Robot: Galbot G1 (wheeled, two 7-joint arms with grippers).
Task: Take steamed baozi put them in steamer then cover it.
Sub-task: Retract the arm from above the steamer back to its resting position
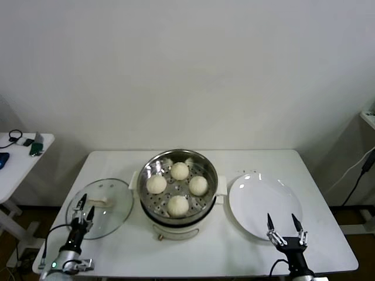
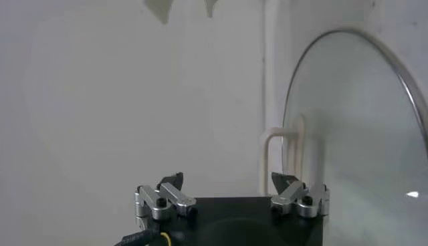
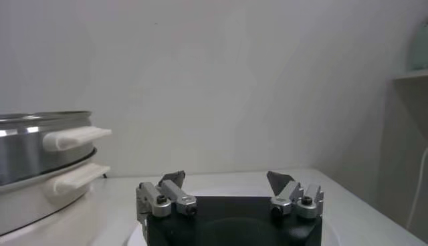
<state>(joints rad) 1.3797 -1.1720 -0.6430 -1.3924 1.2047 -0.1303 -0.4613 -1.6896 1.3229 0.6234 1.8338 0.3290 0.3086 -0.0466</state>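
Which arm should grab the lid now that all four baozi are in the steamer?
Left. Its gripper hangs open right over the glass lid, near the handle. The right gripper, also open, sits across the steamer by the empty plate.

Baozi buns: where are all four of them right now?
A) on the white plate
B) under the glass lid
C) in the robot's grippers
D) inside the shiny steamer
D: all four baozi sit in the steamer, while the plate is bare and the lid lies flat on the table beside it.
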